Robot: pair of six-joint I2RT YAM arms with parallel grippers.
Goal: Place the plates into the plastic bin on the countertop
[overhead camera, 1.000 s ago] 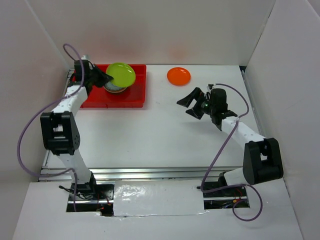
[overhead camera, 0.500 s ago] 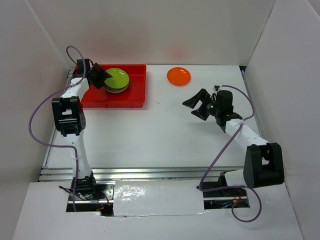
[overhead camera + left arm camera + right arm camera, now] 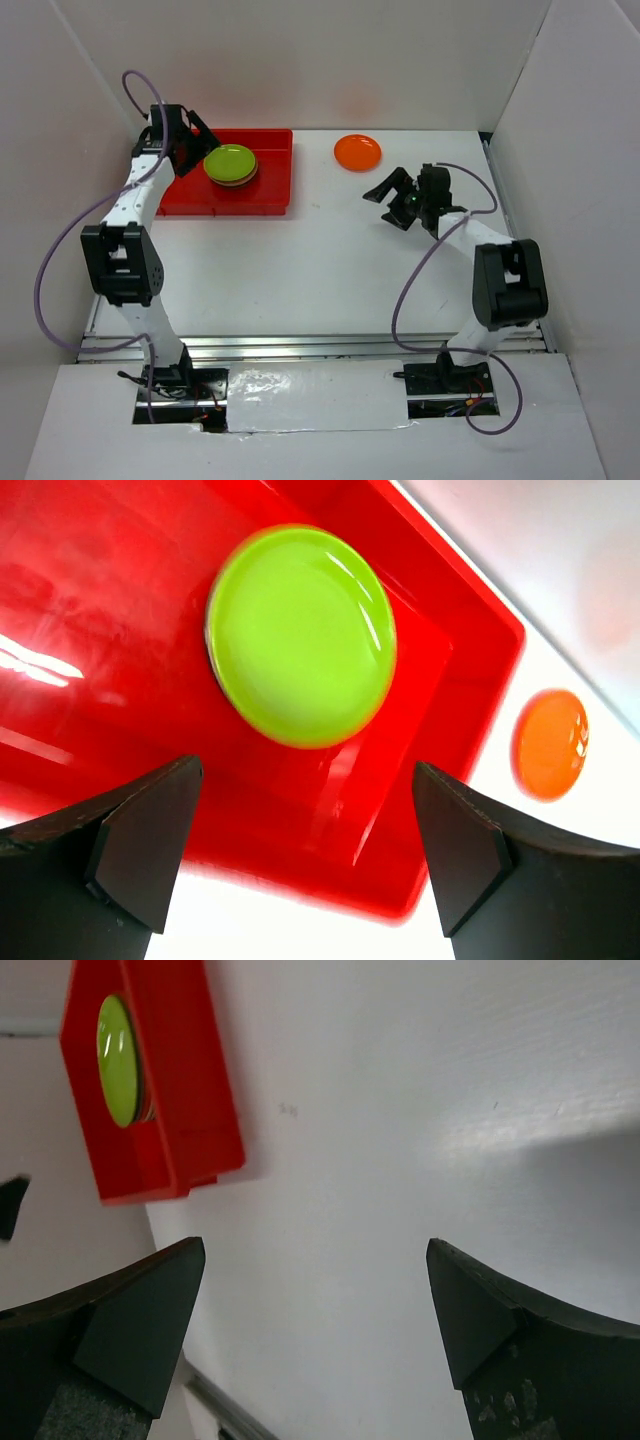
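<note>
I see the white countertop (image 3: 300, 270) filling the work area, with white walls on three sides. The red plastic bin (image 3: 272, 190) sits in its far left corner, with its long side along the far edge.

The left gripper (image 3: 307, 768) hangs over the left part of the bin. Its jaws are spread wide with nothing between them, and in the left wrist view both fingers are apart from the plates. The right gripper (image 3: 315, 1245) is above the right half of the countertop, towards the far edge. Its jaws are also wide apart and empty, with only bare white surface under them.

Inside the bin, near its far wall, a lime green plate (image 3: 231, 161) lies flat on top of a small stack (image 3: 236, 181). I can see only the edges of the plates under it. One orange plate (image 3: 357, 152) lies flat on the countertop close to the far edge. It is to the right of the bin and apart from it.
</note>
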